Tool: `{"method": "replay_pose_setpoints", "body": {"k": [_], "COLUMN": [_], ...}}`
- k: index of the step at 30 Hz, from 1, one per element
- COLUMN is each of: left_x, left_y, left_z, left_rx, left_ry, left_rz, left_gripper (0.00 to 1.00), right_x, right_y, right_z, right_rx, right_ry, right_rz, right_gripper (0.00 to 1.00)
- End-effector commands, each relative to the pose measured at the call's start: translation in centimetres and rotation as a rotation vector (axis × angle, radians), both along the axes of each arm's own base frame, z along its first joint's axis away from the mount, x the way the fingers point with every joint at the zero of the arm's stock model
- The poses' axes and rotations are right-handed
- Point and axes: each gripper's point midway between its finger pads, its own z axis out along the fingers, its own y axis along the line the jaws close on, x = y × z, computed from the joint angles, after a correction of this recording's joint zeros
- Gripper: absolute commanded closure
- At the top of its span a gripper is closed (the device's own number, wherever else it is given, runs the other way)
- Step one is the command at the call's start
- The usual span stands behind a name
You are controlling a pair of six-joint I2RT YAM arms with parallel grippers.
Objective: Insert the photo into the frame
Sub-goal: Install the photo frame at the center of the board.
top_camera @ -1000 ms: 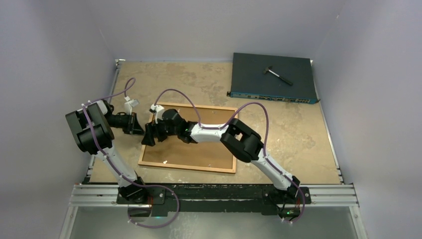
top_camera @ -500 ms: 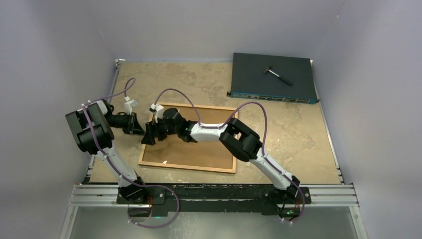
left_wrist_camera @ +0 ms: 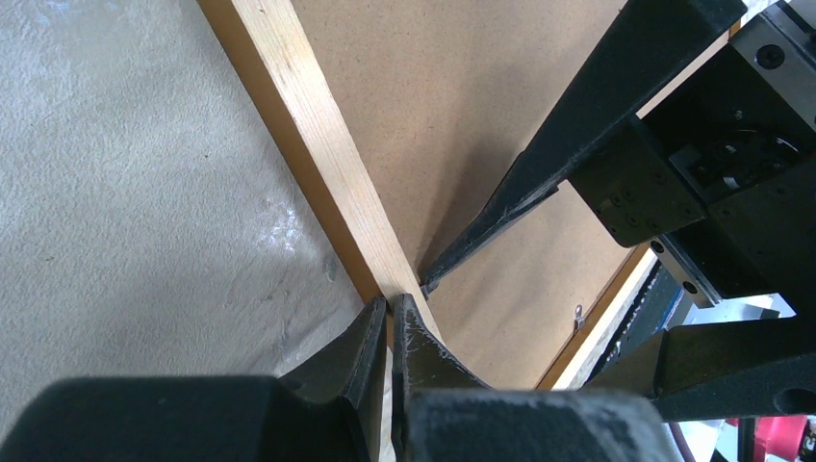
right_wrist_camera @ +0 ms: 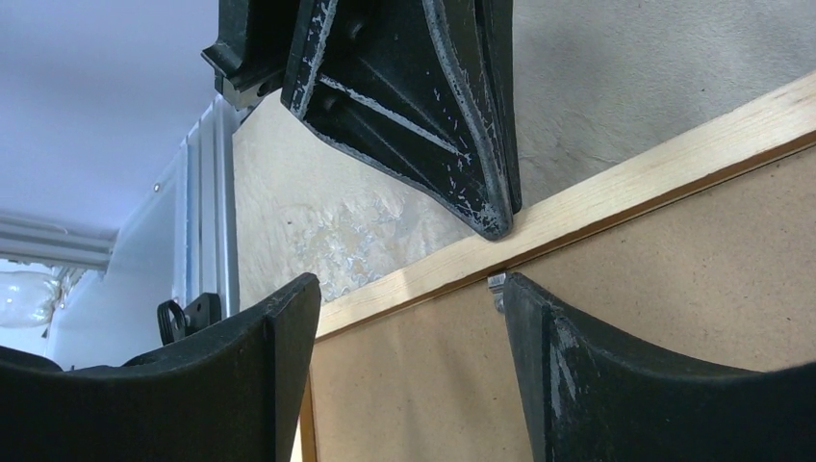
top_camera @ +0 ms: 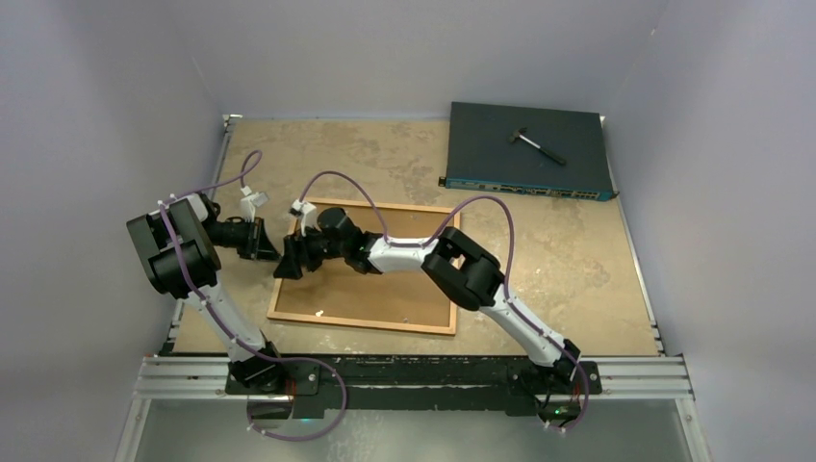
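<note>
Nearest, along the near edge of the table (top_camera: pixel 385 154), both arm bases side by side. Just beyond, on the left half of the table, the frame (top_camera: pixel 385 324) flat and slightly skewed, back side up, with the brown backing board (top_camera: pixel 395 289) filling it inside the pale wooden rails. On the board close to the near rail, a small pale speck, too small to tell.

Further in, at the frame's left rail (left_wrist_camera: pixel 318 154), a meeting of both arms. From the left edge of the table, the left arm (top_camera: pixel 178 255) folded and reaching across. Left jaws clenched tight with nothing seen between them, tips down on the left rail at its outer edge. From the opposite side, the right arm (top_camera: pixel 462 269) stretched low over the board. Right jaws parted and grasping nothing, facing the left jaws across the same rail. One right fingertip (left_wrist_camera: pixel 452 260) down at the seam of rail and board, just beside the left tips. At that seam, a small metal tab (right_wrist_camera: pixel 497 282), just beside the tip of one right finger.

Farthest, in the far right corner of the table, a dark flat network switch (top_camera: pixel 481 144) with a row of ports along its near face. On its top, a small hammer-like tool (top_camera: pixel 536 144), well apart from the frame.
</note>
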Motion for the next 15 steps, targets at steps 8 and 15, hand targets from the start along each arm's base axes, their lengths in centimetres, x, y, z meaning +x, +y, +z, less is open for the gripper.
{"method": "replay_pose_setpoints", "body": {"k": [8,15], "left_x": [0.5,2.8], "left_y": [0.9,2.8], "left_z": [0.4,2.8], "left_rx": [0.047,0.113], "left_ry": [-0.054,-0.116], "left_rz": [-0.048,-0.048], "left_gripper": [1.00,0.91], "right_x": [4.8,10.7], "right_y": [-6.1,-21.9], "right_z": [7.9,8.5], "right_rx": [0.075,-0.142], "right_ry": [-0.040,-0.039], "right_rz": [-0.123,-0.569], "right_gripper": [0.15,0.04]}}
